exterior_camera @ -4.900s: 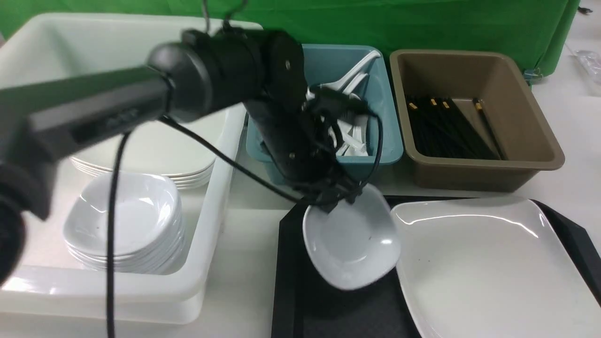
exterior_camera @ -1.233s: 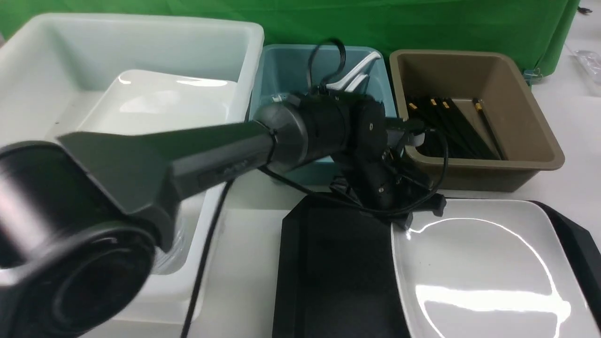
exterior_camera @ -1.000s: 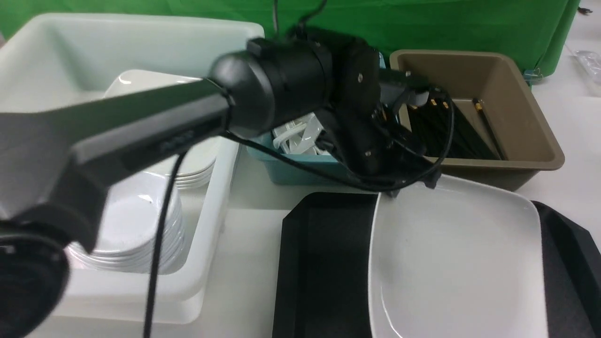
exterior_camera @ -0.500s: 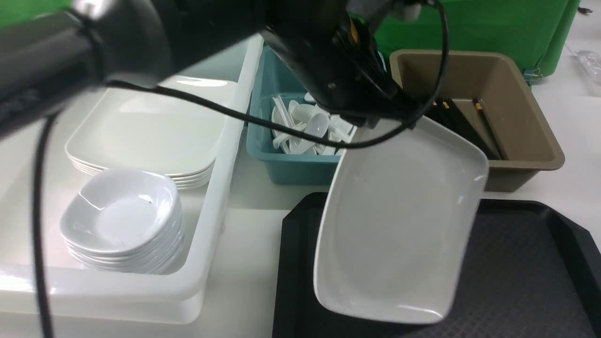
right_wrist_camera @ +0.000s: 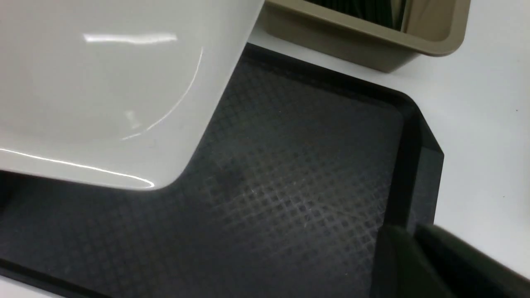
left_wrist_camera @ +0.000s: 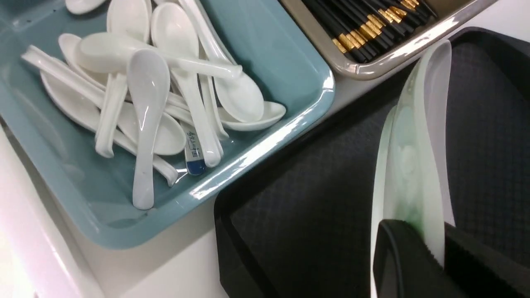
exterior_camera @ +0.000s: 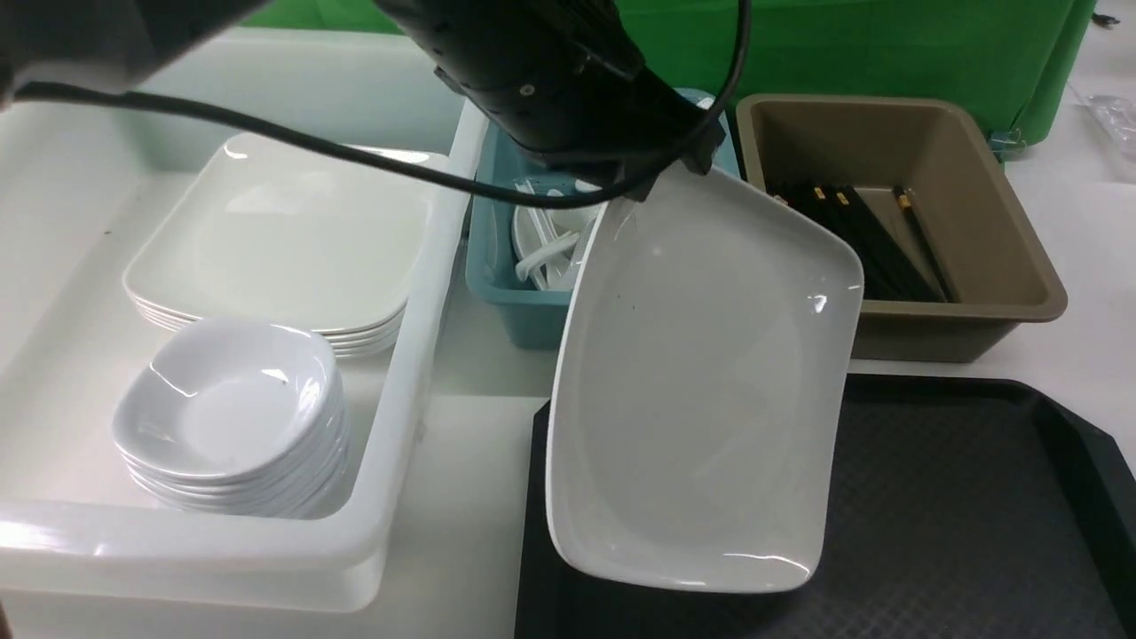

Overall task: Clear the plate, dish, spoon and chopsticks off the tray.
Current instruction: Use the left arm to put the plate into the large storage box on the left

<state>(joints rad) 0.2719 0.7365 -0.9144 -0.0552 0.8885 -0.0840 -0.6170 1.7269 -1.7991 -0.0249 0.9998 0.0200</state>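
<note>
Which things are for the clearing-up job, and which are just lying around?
For the job:
- big white plate, in the left gripper
- black tray
- spoons
- chopsticks
- bowls
- bins

Just there:
- green cloth
- clear plastic bit

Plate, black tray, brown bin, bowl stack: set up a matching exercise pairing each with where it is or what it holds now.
1. Plate
2. Black tray
3. Brown bin
4. Bowl stack

A. Holding black chopsticks
B. In the big white tub, beside stacked plates
C. Gripped at its edge by the left gripper
D. Lying on the table, below the lifted plate

Pairs: 1-C, 2-D, 3-A, 4-B
</note>
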